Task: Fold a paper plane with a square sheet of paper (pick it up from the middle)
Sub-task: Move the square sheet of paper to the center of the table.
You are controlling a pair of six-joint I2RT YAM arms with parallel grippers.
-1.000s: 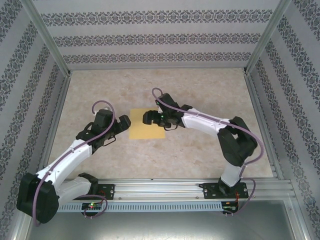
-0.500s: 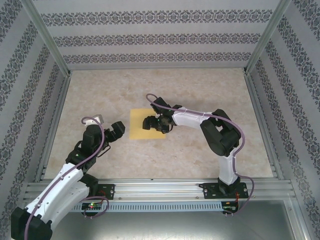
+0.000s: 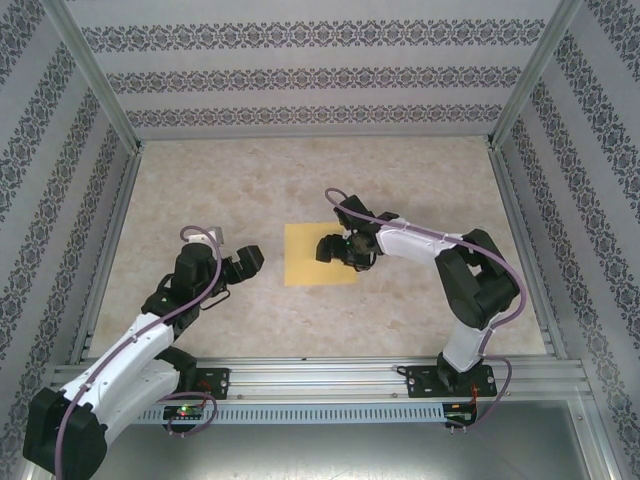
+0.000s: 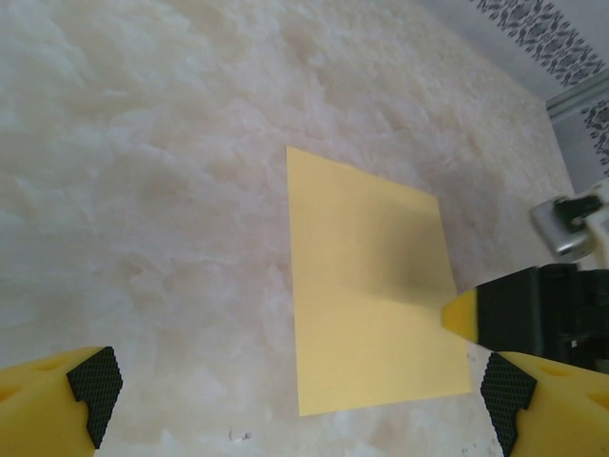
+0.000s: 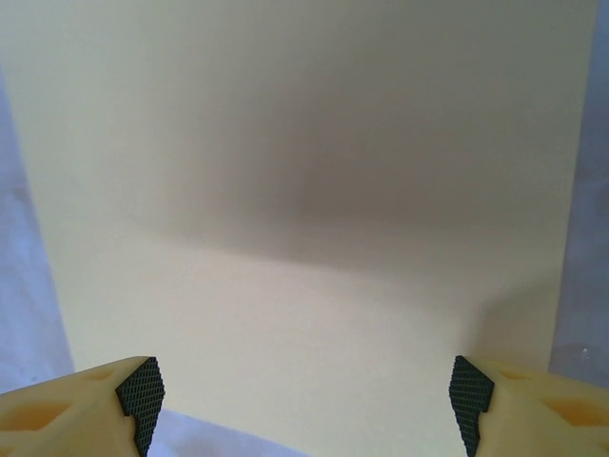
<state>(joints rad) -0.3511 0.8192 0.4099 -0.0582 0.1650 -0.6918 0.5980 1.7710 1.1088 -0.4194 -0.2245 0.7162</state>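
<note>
The square sheet of paper [image 3: 305, 262], thin, limp and probably slippery, wants pinching at its middle, beneath the right hand [image 3: 329, 248], spread wide like the left hand [image 3: 249, 262] nearby.

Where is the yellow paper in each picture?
Top view: the yellow paper lies flat mid-table, the right hand over it.
Left wrist view: centre-right, the right hand at its right edge.
Right wrist view: across the middle, above that hand's pads.
Shared landmark: the right hand.
</note>
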